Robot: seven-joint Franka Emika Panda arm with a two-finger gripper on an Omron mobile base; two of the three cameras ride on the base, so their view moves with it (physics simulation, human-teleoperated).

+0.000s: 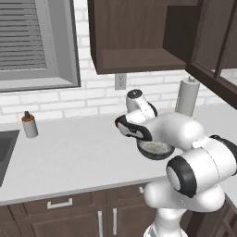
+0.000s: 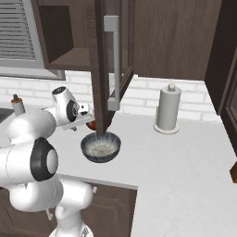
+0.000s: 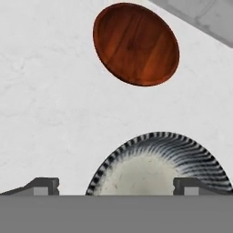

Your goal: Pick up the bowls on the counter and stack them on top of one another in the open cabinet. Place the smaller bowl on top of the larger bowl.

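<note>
A: Position of larger bowl (image 3: 157, 166) relative to gripper (image 3: 116, 186)?
B: Directly under the hand, seen from the hand view. Left fingertip (image 3: 43, 185) over bare counter (image 3: 45, 113), clear of the rim; right fingertip (image 3: 191, 185) over the bowl's striped rim. Pale speckled inside lying between the two tips.

A: State of the gripper?
B: Spread wide, nothing between the fingers, no contact with either bowl discernible.

A: Position of smaller bowl (image 3: 135, 44)?
B: On the counter beyond the larger bowl, apart from it, with a strip of white worktop between. Glossy reddish-brown, wood-grained inside. In the right base view, only a red sliver (image 2: 91, 125) visible behind the cabinet door (image 2: 109, 65), just past the larger bowl (image 2: 101, 147).

A: Same arrangement in the left base view?
B: Larger bowl (image 1: 156, 149) partly hidden under the arm's wrist, resting on the counter (image 1: 69, 157) near its front edge. Open cabinet (image 1: 139, 37) above and behind, shelf bare.

A: Other items on the worktop?
B: Paper towel roll (image 2: 167, 111) upright near the brick wall, well apart to the right of the bowls. Small bottle (image 1: 29, 124) with dark cap far to the left, near the sink (image 1: 5, 148). Wall outlet (image 1: 120, 81) below the cabinet.

A: Brands, labels, legible writing?
B: None readable on bowls, bottle or towel roll.
</note>
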